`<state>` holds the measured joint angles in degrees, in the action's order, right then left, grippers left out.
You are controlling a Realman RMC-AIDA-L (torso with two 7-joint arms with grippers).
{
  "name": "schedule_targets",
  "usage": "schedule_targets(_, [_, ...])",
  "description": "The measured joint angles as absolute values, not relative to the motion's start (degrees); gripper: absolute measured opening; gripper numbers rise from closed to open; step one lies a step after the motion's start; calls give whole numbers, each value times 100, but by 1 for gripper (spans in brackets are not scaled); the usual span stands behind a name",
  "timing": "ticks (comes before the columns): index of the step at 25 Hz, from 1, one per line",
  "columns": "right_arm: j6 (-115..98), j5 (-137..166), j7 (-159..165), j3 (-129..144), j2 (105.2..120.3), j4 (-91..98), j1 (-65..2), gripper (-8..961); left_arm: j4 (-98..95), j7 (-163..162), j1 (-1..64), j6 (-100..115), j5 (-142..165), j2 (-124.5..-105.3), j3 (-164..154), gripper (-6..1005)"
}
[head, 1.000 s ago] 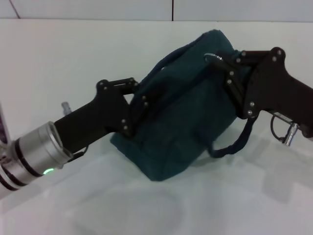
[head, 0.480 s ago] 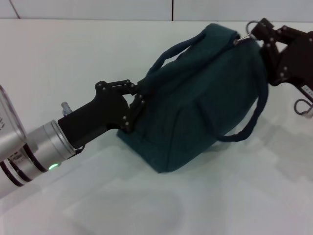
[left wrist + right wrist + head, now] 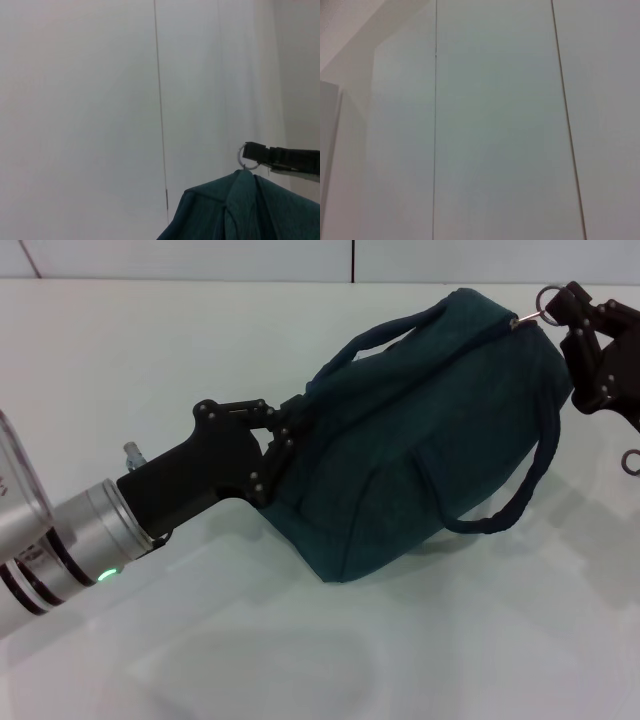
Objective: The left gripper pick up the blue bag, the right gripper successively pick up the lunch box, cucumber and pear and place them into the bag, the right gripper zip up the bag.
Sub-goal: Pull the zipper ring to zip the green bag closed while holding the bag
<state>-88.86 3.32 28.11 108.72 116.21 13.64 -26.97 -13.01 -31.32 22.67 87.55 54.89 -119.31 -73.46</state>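
A white table (image 3: 150,360) meets a white panelled wall (image 3: 75,100) with dark seams

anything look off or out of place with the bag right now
The blue bag sits tilted, stretched between the left gripper at one end and the right gripper on the zipper ring. One handle droops loose. Nothing spilled or torn.

The right hand (image 3: 560,310) is cut off by the edge.

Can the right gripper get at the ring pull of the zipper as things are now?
Probably yes: the right gripper is already at the silver ring pull on the top end of the blue bag, with nothing between them.
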Motion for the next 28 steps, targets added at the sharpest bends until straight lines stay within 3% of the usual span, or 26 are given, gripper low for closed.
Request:
schedule_targets(14, [-8597, -140, 2821, 10767, 11619, 1239, -2578, 14, -1330, -3128, 2180, 8787, 5332, -11922, -7341, 59])
schedule_targets(28, [-7709, -254, 3121, 10786, 11587, 1253, -2668, 87, -1332, -3153, 2183, 8751, 5198, -11860, -7337, 60])
